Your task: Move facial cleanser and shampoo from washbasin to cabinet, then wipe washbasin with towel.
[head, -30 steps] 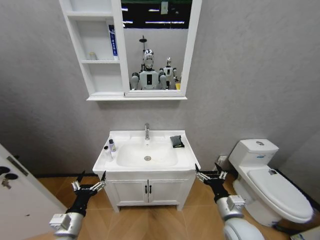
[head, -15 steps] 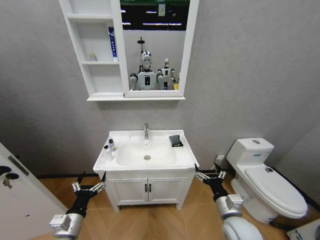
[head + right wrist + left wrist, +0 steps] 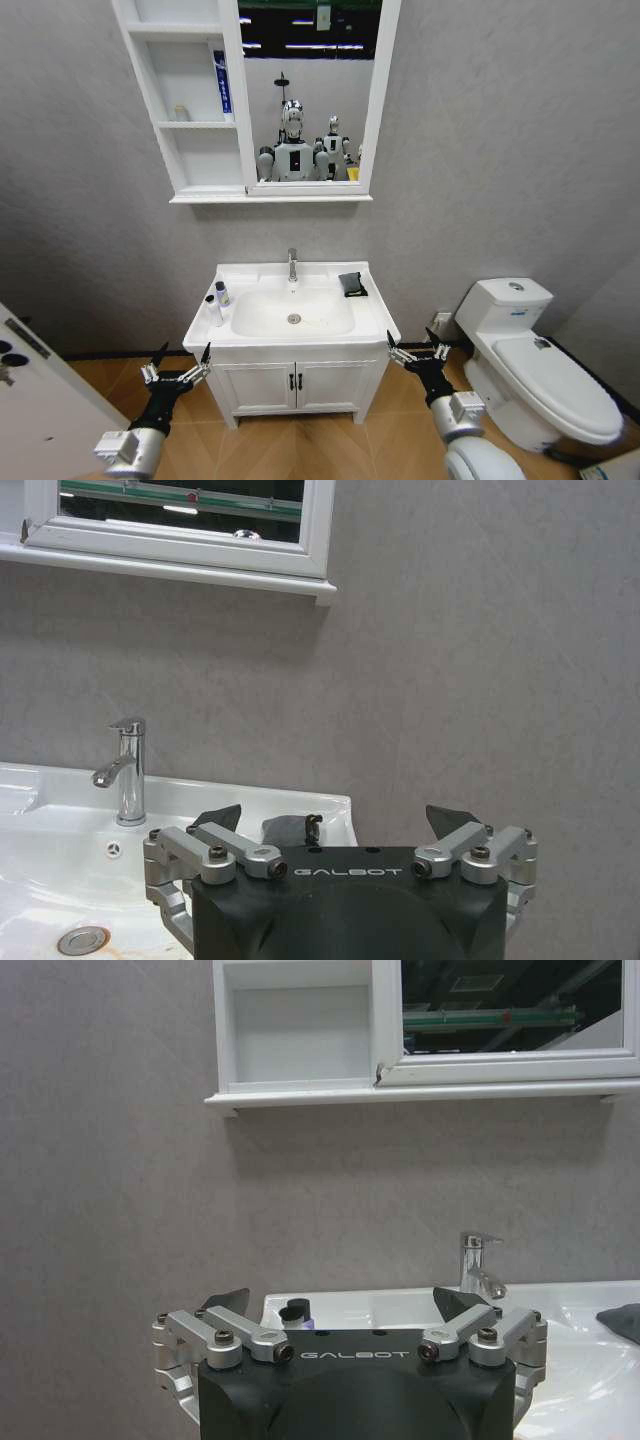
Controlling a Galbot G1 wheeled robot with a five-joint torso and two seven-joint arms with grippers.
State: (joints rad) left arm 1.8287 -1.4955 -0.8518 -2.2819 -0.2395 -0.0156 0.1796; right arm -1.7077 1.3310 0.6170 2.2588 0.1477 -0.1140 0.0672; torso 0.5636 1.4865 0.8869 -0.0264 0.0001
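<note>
Both grippers are hanging low in front of the vanity, fingers spread wide and holding nothing: the left gripper (image 3: 178, 363) is sitting in front of the washbasin's (image 3: 375, 328) left front corner, the right gripper (image 3: 414, 351) just off its right front corner. Two small bottles, a white one (image 3: 214, 311) and one with a dark cap (image 3: 222, 293), are standing on the basin's left ledge. A dark towel (image 3: 351, 283) is lying folded on the right rear ledge, beside the chrome tap (image 3: 293, 263). Higher on the wall, the cabinet (image 3: 176, 100) is showing open shelves left of its mirror.
</note>
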